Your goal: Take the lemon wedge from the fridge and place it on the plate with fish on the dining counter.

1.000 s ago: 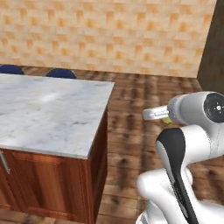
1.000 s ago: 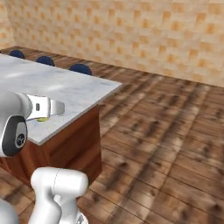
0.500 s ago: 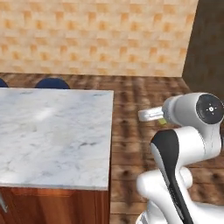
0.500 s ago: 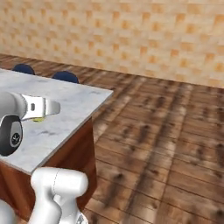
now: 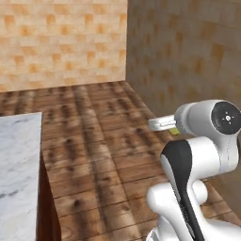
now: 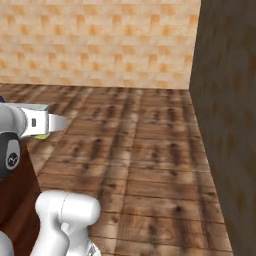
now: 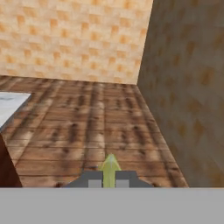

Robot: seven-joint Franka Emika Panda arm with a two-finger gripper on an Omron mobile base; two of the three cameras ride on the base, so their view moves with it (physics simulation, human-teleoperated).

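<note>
My gripper [image 7: 109,178] is shut on the lemon wedge [image 7: 110,166], a tiny yellow-green sliver pinched between the two dark tips. From the base, the gripper [image 5: 157,124] juts left off the white wrist with a bit of the lemon wedge [image 5: 174,132] beneath it. On the other side the gripper [image 6: 60,121] points right, the lemon wedge [image 6: 43,135] just under it. A corner of the white marble dining counter [image 5: 16,160] lies at the left, and its tip, the dining counter [image 7: 11,103], sits off to the left of the hand. The fridge and the plate with fish are out of view.
Dark wooden floor [image 5: 99,136] stretches ahead to a tan tiled wall [image 5: 61,42]. A second, shadowed wall [image 6: 227,125] closes the right side and meets it in a corner. The counter's brown wooden side [image 7: 6,168] stands at the lower left.
The whole picture has swept sideways, so the camera has moved: the counter and blue stools slid off to the left and the wall corner came in. The gripper stays shut on the lemon wedge.
</note>
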